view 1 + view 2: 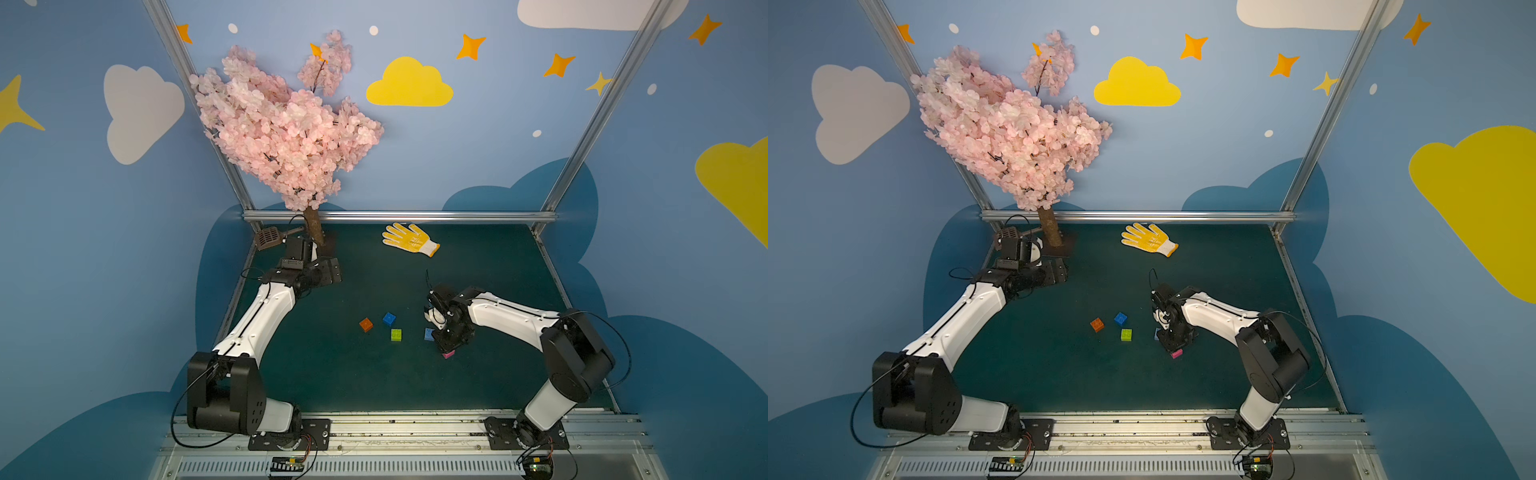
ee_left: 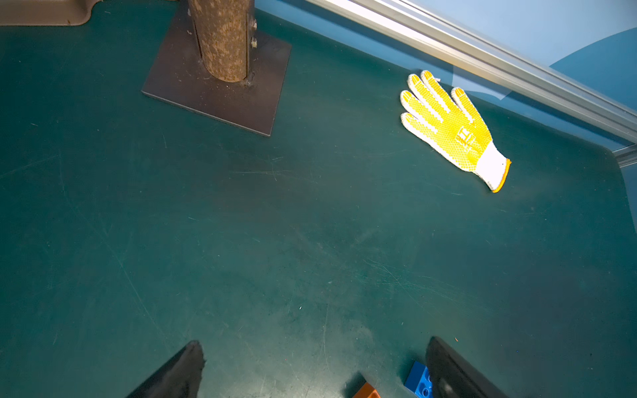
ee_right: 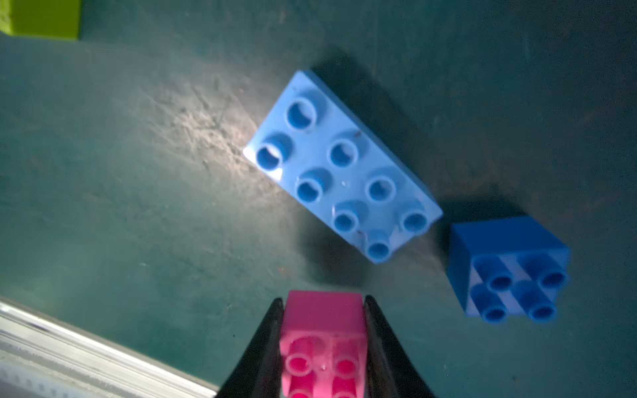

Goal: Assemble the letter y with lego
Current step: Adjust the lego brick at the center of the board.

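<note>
The lego bricks lie apart on the green mat, none joined, so no letter y shows. My right gripper (image 3: 323,299) is shut on the pink brick (image 3: 324,330), low over the mat in both top views (image 1: 448,354) (image 1: 1176,353). Beside it lie the long light blue brick (image 3: 341,172) (image 1: 428,334) and a dark blue brick (image 3: 506,265). Further left sit the lime green brick (image 1: 396,335), another dark blue brick (image 1: 389,318) (image 2: 418,380) and the orange brick (image 1: 366,324) (image 2: 367,392). My left gripper (image 2: 314,344) (image 1: 328,270) hangs open at the back left, holding nothing.
A yellow glove (image 1: 409,239) (image 2: 451,127) lies at the back of the mat. The pink blossom tree's trunk and base plate (image 1: 316,237) (image 2: 220,86) stand at the back left, a brown slotted tool (image 1: 268,237) beside them. A metal rail (image 1: 399,216) bounds the far edge.
</note>
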Available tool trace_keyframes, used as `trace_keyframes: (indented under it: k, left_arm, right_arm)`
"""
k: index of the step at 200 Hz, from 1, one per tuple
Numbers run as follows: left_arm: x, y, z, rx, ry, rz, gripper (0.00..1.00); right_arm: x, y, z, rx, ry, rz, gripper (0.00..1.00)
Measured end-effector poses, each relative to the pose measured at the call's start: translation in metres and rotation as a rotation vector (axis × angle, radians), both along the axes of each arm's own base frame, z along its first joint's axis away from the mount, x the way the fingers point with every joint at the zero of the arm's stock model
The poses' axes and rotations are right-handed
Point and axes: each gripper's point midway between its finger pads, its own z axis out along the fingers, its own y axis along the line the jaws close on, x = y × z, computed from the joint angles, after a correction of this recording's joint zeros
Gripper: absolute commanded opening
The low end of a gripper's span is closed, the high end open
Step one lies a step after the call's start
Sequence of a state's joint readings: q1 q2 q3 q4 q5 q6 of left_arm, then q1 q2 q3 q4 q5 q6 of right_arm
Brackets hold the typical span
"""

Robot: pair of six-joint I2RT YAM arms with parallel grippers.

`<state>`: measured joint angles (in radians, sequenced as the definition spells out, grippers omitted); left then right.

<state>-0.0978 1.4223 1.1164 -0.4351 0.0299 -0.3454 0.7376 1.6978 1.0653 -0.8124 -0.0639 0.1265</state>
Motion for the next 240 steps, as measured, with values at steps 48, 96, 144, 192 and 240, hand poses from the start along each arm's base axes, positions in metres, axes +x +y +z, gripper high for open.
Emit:
trace_keyframes:
  k: [48, 96, 144, 192, 240]
  left_arm:
    - [-0.001, 0.001, -0.002, 0.004, 0.008, 0.003, 1.00]
    - [-0.001, 0.002, -0.002, 0.004, 0.009, 0.005, 1.00]
    - [-0.001, 0.003, -0.002, 0.004, 0.009, 0.009, 1.00]
    - [-0.001, 0.003, -0.002, 0.003, 0.009, 0.010, 1.00]
    - [-0.001, 0.001, -0.001, -0.007, 0.000, -0.002, 1.00]
  right_arm:
    - [0.005, 0.018, -0.014, -0.009, 0.019, 0.029, 0.00]
    - [0.017, 0.032, -0.014, 0.002, 0.016, 0.037, 0.00]
    - [0.029, 0.042, -0.013, 0.006, 0.012, 0.048, 0.00]
    - [0.040, 0.052, -0.012, 0.030, -0.007, 0.062, 0.00]
    - [0.045, 0.060, 0.002, 0.070, -0.044, 0.113, 0.00]
